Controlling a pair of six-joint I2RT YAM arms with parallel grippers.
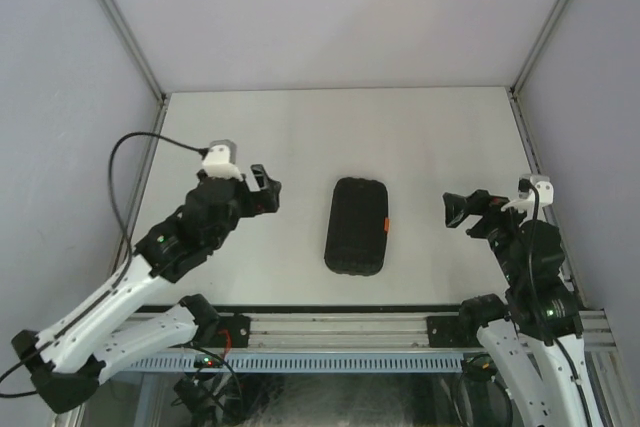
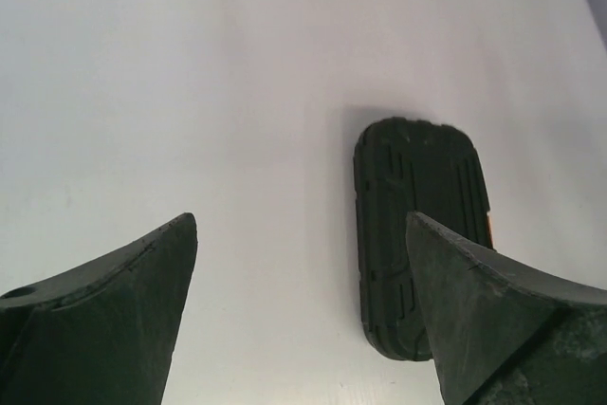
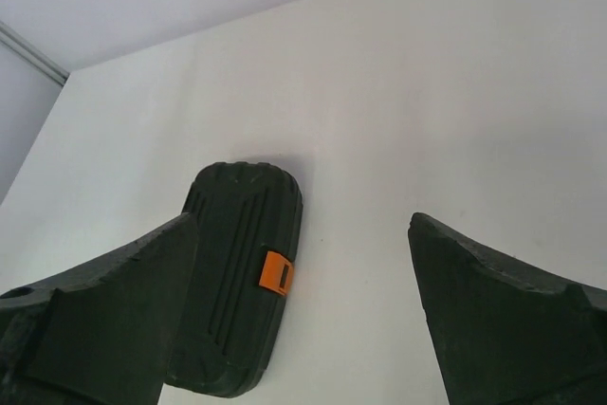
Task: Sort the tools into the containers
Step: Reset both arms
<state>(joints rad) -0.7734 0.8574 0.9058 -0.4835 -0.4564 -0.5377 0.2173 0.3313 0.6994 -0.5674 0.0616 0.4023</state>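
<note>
The container, a black rounded case point(image 1: 357, 225), lies shut and flat in the middle of the table, its orange latch point(image 1: 386, 223) on the right side. No tools show in any view. My left gripper point(image 1: 265, 187) hovers open to the left of the case and touches nothing. In the left wrist view the case point(image 2: 417, 225) lies ahead, partly behind the right finger, and the left gripper point(image 2: 299, 220) holds nothing. My right gripper point(image 1: 455, 210) stands open to the right of the case. In the right wrist view the case point(image 3: 237, 263) and latch point(image 3: 277, 273) lie beside the left finger of the right gripper point(image 3: 303, 220).
The white table point(image 1: 330, 137) is enclosed by grey walls with metal corner posts point(image 1: 120, 22). An aluminium rail point(image 1: 340, 332) carrying both arm bases runs along the near edge. A black cable point(image 1: 125, 162) loops from the left arm.
</note>
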